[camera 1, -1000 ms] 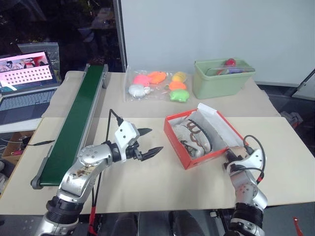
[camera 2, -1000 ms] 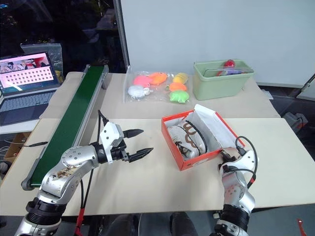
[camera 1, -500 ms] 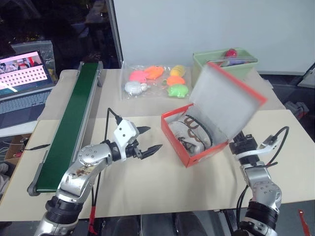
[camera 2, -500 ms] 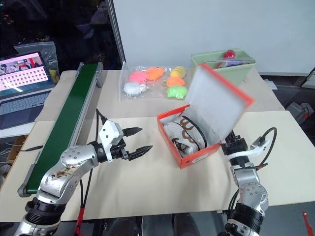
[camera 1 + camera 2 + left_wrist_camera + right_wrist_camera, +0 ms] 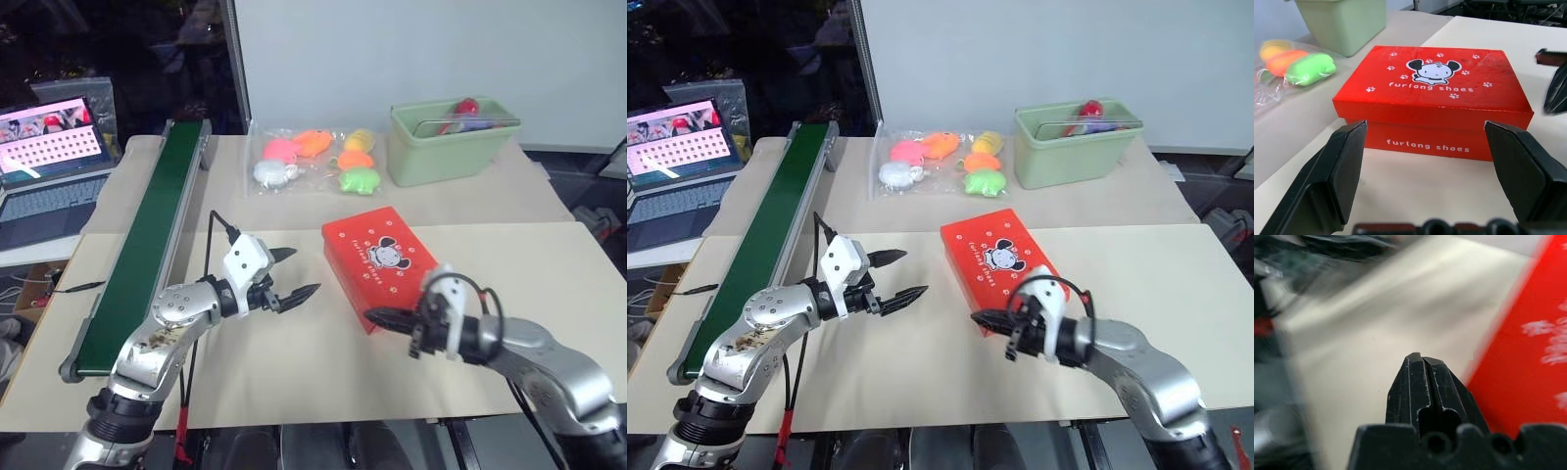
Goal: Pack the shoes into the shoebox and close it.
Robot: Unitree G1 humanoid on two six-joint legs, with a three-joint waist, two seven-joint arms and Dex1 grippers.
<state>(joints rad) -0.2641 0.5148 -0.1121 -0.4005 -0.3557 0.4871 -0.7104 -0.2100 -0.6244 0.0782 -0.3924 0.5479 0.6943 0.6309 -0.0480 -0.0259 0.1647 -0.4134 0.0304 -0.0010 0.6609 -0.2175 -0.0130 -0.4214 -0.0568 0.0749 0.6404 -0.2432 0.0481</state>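
Right pincer [image 5: 380, 317] closed and empty beside the lidded shoebox [image 5: 380, 261].
Left pincer [image 5: 298, 275] is held open at centre-left, above the worktop [image 5: 294, 362].

You have the shoebox [image 5: 380, 264] lying flat on the cream table [image 5: 549, 284], lid fully down and closed, so the shoes are hidden from you. It is bright orange-red, with a cartoon dog, white paw prints and "furlong shoes" on the lid and side. It sits near the table's middle, skewed to its edges.
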